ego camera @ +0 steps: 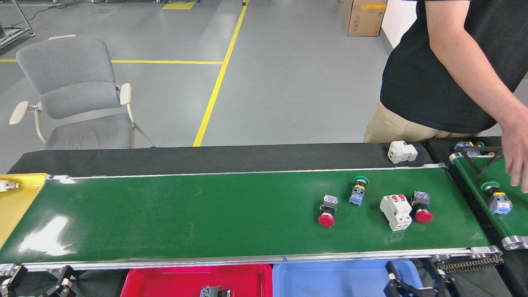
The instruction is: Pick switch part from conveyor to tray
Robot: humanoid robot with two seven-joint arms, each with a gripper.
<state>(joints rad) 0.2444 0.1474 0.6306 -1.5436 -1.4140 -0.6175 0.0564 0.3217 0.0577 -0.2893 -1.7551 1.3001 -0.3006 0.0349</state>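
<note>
The conveyor (pixel 185 214) is the long green belt across the view. On its right part lie a red-capped switch part (pixel 327 210), a green-capped one (pixel 359 189), a white breaker (pixel 396 211) and another red-capped switch part (pixel 421 206). Below the belt's near rail sit a red tray (pixel 165 280), with one switch part (pixel 214 292) at its bottom edge, and a blue tray (pixel 330 278). My right gripper (pixel 414 274) is low over the blue tray's right end, open and empty. My left gripper (pixel 39 280) shows at the bottom left, fingers apart, holding nothing.
A person stands at the far right, one hand (pixel 517 169) over the smaller green belt (pixel 474 173), which carries a green-capped switch (pixel 495 198). A white breaker (pixel 402 151) rests on the black cloth behind the conveyor. A yellow tray (pixel 16 198) adjoins the belt's left end.
</note>
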